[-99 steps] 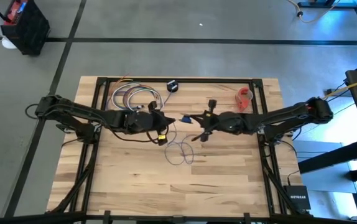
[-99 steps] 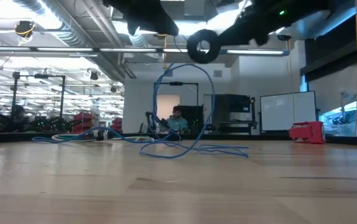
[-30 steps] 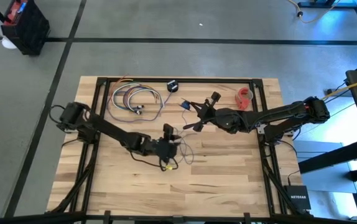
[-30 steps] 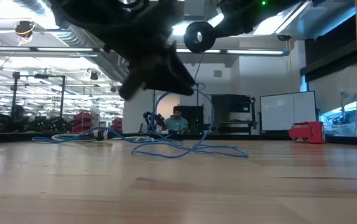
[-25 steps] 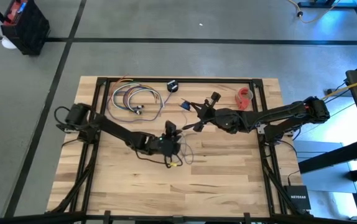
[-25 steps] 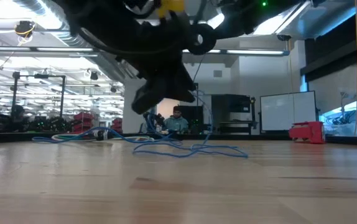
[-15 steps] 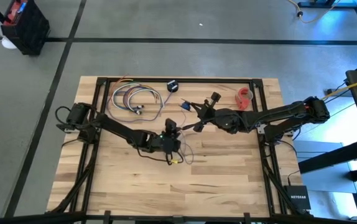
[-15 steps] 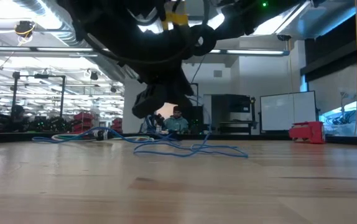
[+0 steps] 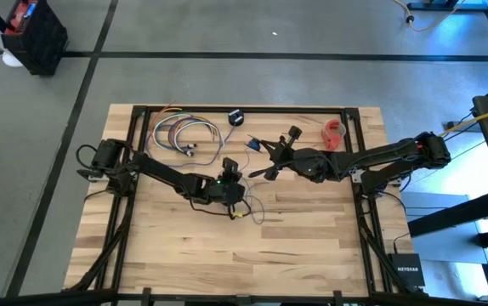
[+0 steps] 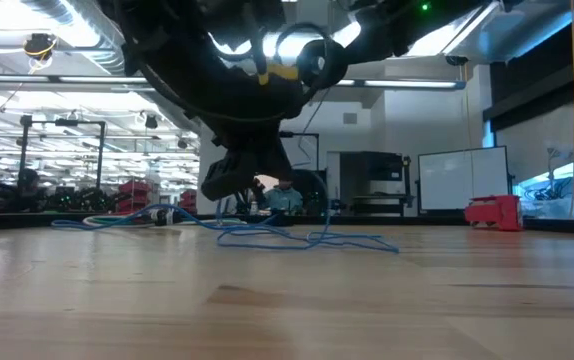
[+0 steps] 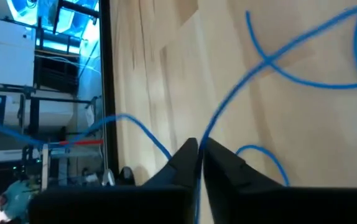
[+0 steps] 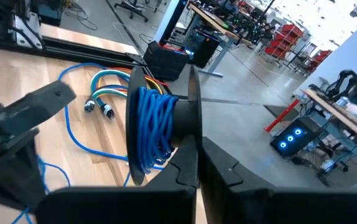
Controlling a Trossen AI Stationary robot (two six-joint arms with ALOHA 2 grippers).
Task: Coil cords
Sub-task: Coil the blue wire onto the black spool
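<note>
Pinching the blue cord point(image 11: 272, 59) between closed fingertips, the left gripper point(image 9: 231, 172) is hanging low over the middle of the table point(image 9: 312, 238); in the left wrist view a single strand is curving to the upper right out of the seam where its two fingers point(image 11: 185, 163) are meeting. Loose loops of that cord are lying on the wood just right of and nearer than this gripper, and in the low view they are sprawling flat across the boards point(image 10: 297, 238).

The right gripper point(image 9: 271, 156) is reaching in from the right side at mid-table, a little farther back than the left one and close beside it. Its fingers are clamped on a black spool point(image 12: 166, 127), gripping one flange, with many turns of blue cord wound around the hub.

A separate bundle of multicoloured cables point(image 9: 184, 134) is lying at the far left of the table, clear of both arms. A small black round item point(image 9: 235, 117) is sitting near the far edge at centre, and a red tape roll point(image 9: 335, 130) is resting at the far right. In the low view, a person point(image 10: 285, 196) is showing in the room beyond the table.
</note>
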